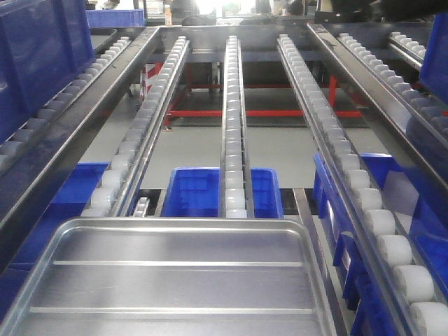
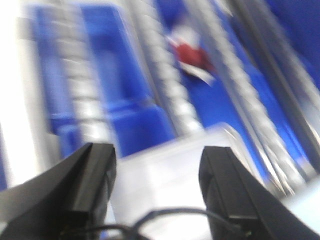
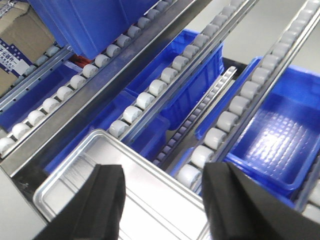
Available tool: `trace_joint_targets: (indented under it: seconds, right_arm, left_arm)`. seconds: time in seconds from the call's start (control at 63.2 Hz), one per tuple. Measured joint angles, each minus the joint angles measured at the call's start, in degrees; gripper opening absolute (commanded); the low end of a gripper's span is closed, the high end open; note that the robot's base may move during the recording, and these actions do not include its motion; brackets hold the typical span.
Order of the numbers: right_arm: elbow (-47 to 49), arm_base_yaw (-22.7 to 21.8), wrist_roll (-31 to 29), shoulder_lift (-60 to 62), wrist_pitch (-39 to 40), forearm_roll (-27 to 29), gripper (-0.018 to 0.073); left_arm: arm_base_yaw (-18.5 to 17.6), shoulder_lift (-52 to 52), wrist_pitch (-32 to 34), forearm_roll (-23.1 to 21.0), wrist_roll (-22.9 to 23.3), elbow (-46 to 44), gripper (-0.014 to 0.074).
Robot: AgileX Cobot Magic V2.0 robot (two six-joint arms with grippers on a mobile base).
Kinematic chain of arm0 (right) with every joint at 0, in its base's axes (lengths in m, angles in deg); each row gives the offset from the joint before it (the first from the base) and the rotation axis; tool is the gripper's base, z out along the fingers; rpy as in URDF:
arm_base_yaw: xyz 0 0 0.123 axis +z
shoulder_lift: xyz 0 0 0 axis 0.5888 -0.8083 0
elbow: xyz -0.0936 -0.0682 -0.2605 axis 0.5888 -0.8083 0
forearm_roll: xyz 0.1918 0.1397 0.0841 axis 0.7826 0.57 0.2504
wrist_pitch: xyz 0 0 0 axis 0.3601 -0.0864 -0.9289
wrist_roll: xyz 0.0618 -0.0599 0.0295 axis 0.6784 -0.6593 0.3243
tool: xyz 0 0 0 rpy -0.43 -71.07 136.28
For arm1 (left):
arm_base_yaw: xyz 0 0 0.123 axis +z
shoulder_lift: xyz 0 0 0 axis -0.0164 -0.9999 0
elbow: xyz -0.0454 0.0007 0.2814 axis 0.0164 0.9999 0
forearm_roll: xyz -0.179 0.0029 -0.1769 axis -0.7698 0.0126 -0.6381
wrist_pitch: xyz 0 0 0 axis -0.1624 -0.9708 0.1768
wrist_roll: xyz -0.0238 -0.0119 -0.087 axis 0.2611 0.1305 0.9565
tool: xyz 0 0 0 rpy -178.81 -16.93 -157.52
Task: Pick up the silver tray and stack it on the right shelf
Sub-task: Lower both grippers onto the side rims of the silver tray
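The silver tray (image 1: 175, 280) lies floor-up at the near end of the left and middle roller lanes, its far rim just beside the lowest rollers, with blue bins (image 1: 196, 192) below. The left gripper (image 2: 157, 155) and right gripper (image 3: 164, 170) hang over it, fingers apart, holding nothing. The grasp is probably next: each gripper should close on the low rim, opposite the other, so the tray lifts level.

Pale grey floor (image 1: 280, 150); red frame bars (image 1: 199, 113) beyond; blue bins (image 1: 196, 192) below; bright glare (image 1: 206, 5) at far end.
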Motion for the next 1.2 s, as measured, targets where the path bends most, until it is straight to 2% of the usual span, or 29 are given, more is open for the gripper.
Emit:
trace_joint_targets:
  seconds: [0.095,0.158,0.301,0.364,0.443,0.522,0.633,0.76,0.934,0.997,1.203]
  right_arm:
    - [0.6,0.0,0.0,-1.56,-1.41,3.55,0.0456]
    - [2.0,0.0,0.1,-2.99,-4.79,5.13,0.0456]
    - [6.9,0.0,0.11,-8.14,-16.66,5.93,0.0456]
    - [9.1,0.0,0.11,-11.17,-22.21,5.93,0.0456]
    - [11.07,0.0,1.46,-15.11,-27.8,4.08,0.0456]
    - [12.13,0.0,5.61,-18.49,-31.86,0.49,0.0456]
    - [12.85,0.0,17.73,-23.41,-35.22,-8.41,0.0456]
    - [12.85,0.0,27.0,-26.14,-33.71,-12.09,0.0456]
    - [12.92,0.0,29.67,-27.37,-29.6,-10.2,0.0456]
    - [13.07,0.0,29.91,-28.04,-29.48,-9.64,0.0456]
    - [13.07,0.0,30.19,-30.37,-29.23,-9.3,0.0456]
  left_arm:
    - [-4.89,-1.85,-0.05,-0.86,-0.16,0.0,0.0295]
    - [-6.35,-3.46,-0.18,-1.7,-0.29,-0.1,0.0295]
    - [-7.05,-8.65,-3.53,-2.2,-0.38,-0.86,0.0295]
    - [-7.05,-11.76,-5.68,-1.4,1.43,-0.88,0.0295]
    - [-7.05,-15.6,-8.13,1.16,5.36,-0.97,0.0295]
    - [-7.05,-18.67,-9.23,3.41,9.45,-0.97,0.0295]
    - [-7.05,-21.94,-9.64,5.86,13.84,-1.25,0.0295]
    - [-7.29,-24.59,-11.73,9.77,19.09,-3.61,0.0295]
    - [-10.35,-27.34,-16.68,21.34,31.89,-7.59,0.0295]
    - [-12.03,-28.09,-16.67,24.2,36.37,-8.03,0.0295]
    - [-15.07,-30.42,-13.14,26.53,43.47,-8.26,0.0295]
